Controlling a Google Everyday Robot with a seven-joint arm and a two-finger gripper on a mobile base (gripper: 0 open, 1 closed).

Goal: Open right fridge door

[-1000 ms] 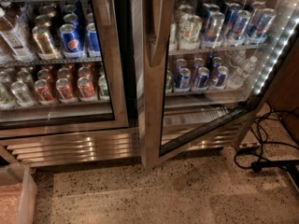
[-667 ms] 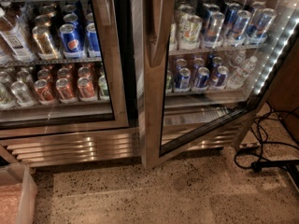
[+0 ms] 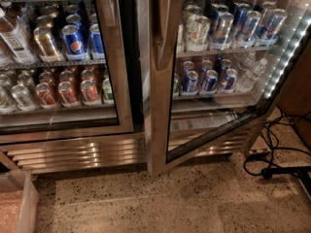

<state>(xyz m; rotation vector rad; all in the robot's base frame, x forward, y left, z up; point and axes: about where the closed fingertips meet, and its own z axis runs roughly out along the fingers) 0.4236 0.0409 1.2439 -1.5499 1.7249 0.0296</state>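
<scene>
Nothing has visibly moved since a second ago: door angle, cans and floor cables read the same as in the earlier frame.

Right fridge door: already swung partly out from the cabinet. Its free steel edge is toward the camera, and the hinge side is at the right by the LED strip. The bottom rail slants back toward the cabinet. The left glass door, fronting the Pepsi cans, is closed.

Gripper: not in the camera view, so whether it is open or closed cannot be told, and it has no visible contact with the door.

Handling judgement:
- A glass pane in a steel frame is likely heavy and rigid.
- It should swing freely on the hinge now that it is off the seal.
- The glass is fragile and smooth, so it should not be pushed on.
- Best hold is the vertical handle on the free edge, or a hook behind that steel edge.
- Brushed metal may be slippery, so pull along the arc.

Cables lie on the floor near the door's sweep, which is a possible snag risk.
</scene>
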